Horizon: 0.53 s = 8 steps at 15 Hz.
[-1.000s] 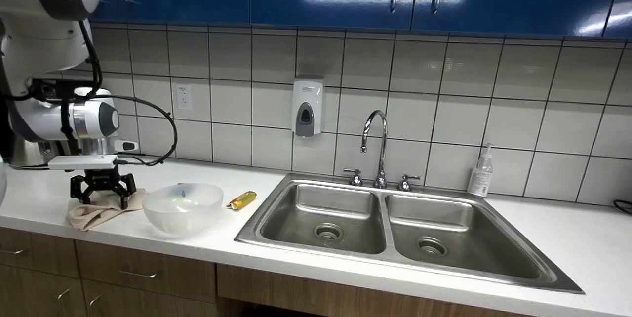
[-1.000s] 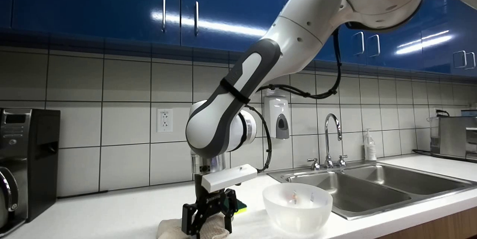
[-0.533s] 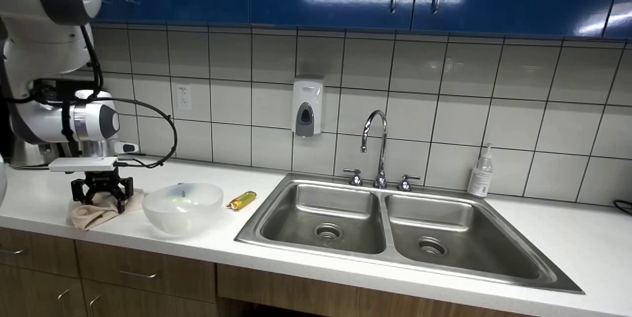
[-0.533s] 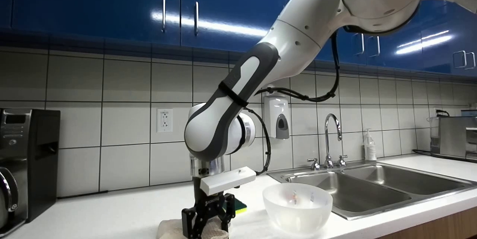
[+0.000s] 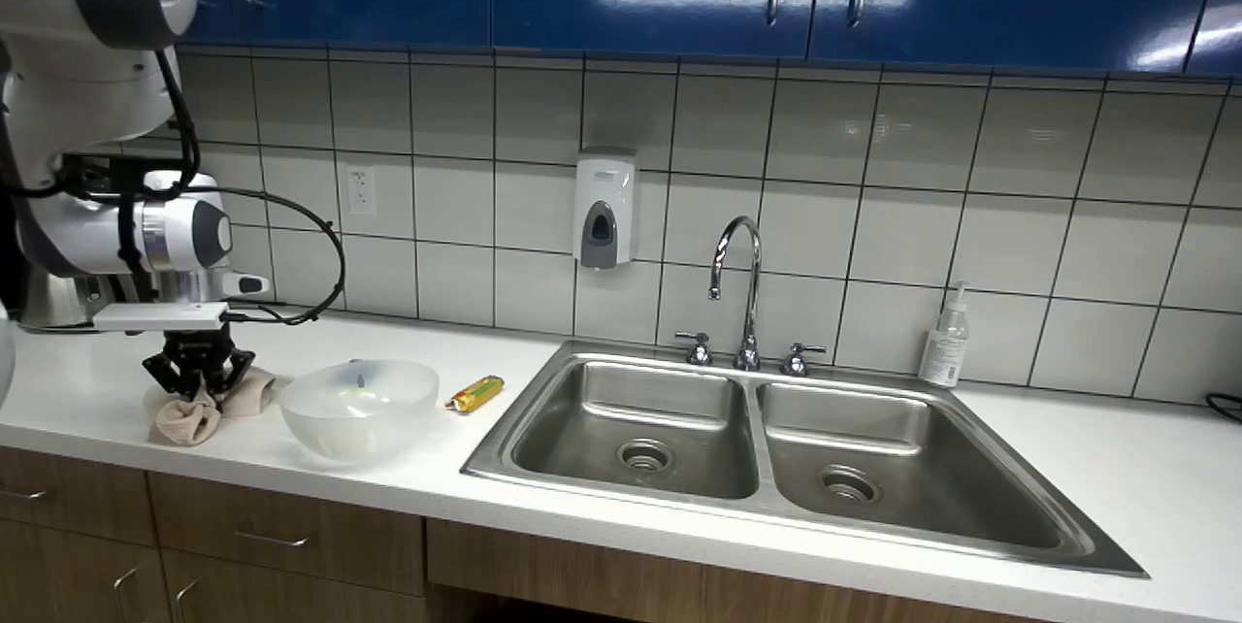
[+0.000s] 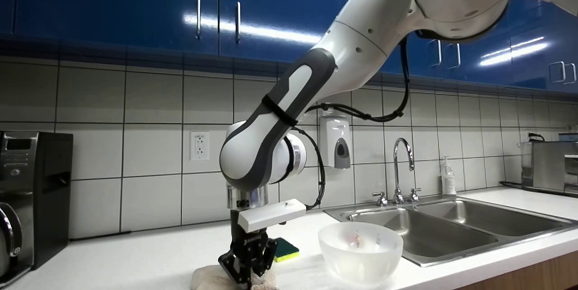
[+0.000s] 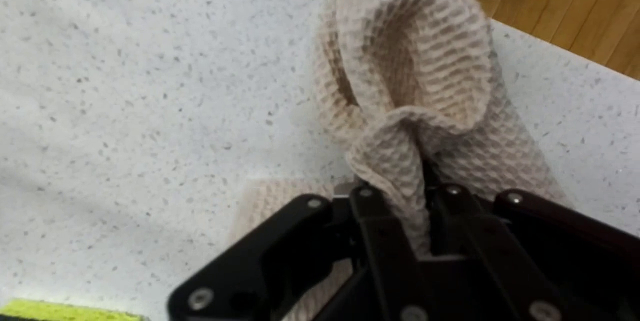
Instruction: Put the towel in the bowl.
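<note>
The beige waffle-weave towel (image 7: 445,46) lies bunched on the counter near its front edge, and it also shows as a crumpled towel (image 5: 187,421) in an exterior view. My gripper (image 7: 400,201) points down, shut on a pinched fold of it. Part of the cloth is hidden under the fingers (image 7: 372,206). A frosted translucent bowl (image 5: 364,419) stands upright close beside the towel, apart from the gripper; the same bowl (image 6: 361,258) appears in an exterior view. Faint colours show in or through its wall, and I cannot tell which.
A green and yellow sponge (image 6: 285,249) lies behind the gripper. A yellow-wrapped item (image 5: 476,394) rests beside the bowl, before the double sink (image 5: 640,429). A black and steel appliance (image 6: 49,199) stands at one end of the counter. Wall tiles rise behind.
The jaws have gone from wide open to shut, gathering the towel into a raised, bunched fold. The arm has shifted only slightly; the bowl has not moved.
</note>
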Motion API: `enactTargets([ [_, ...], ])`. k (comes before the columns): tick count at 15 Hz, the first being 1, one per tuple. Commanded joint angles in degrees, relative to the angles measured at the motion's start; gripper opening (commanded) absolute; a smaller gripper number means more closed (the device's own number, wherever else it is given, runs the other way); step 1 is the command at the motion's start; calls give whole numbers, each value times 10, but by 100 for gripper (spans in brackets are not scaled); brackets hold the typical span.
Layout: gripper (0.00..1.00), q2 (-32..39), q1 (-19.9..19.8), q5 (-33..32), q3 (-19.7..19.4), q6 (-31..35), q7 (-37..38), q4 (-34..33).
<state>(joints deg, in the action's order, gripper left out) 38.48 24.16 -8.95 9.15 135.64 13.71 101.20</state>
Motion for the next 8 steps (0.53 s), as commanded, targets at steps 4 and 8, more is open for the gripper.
enactTargets([
  [4, 2, 1, 2, 8, 0, -10, -3, -5],
  [8, 2, -24, 5, -1, -5, -7, 2, 13],
])
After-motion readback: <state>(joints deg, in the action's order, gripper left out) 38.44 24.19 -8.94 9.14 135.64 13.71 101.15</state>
